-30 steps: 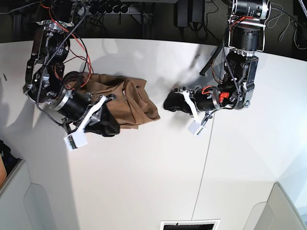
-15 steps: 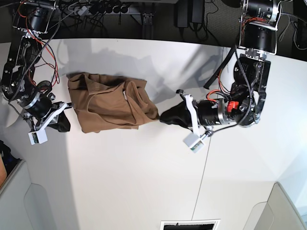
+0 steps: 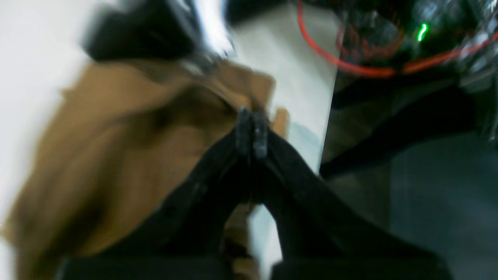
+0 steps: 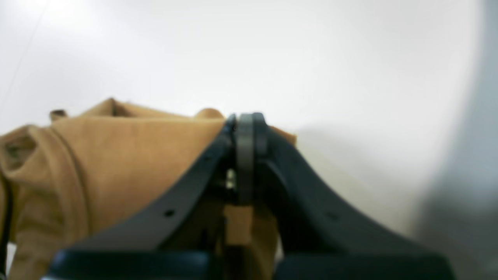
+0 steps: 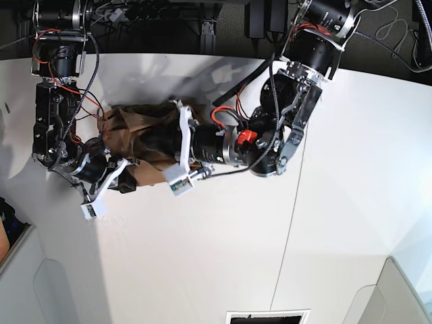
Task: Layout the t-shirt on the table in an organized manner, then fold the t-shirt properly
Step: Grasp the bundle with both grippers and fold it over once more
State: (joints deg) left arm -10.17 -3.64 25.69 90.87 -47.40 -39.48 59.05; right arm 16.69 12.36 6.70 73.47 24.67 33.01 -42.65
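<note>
Both arms had closed in on the t-shirt (image 5: 135, 138) since the earlier base frames: the left arm, previously clear of the garment on the base view's right, had swung across until its left claw (image 5: 152, 140) lay over the bunched cloth, and the right arm had returned from the base view's left, just clear of the cloth, so that its right claw (image 5: 123, 184) sat at the near lower edge of the cloth. The t-shirt lay on the tabletop (image 5: 223, 256), toward the base view's left, crumpled into a compact heap instead of spread flat. In the left wrist view the left claw (image 3: 251, 132) showed its tips pressed together with tan cloth (image 3: 116, 155) directly beyond and below them; whether cloth was pinched could not be confirmed because of blur. In the right wrist view the right claw (image 4: 245, 134) was likewise closed, its tips meeting at the edge of the t-shirt (image 4: 128, 155), with a fold visible between the fingers lower down; a grip on cloth looked possible but was not certain. The garment was plain tan-brown, soft, heavily folded, with seams and a hem showing. Its long axis ran roughly across the base view, between the two claws. Spreading remained to be done.
</note>
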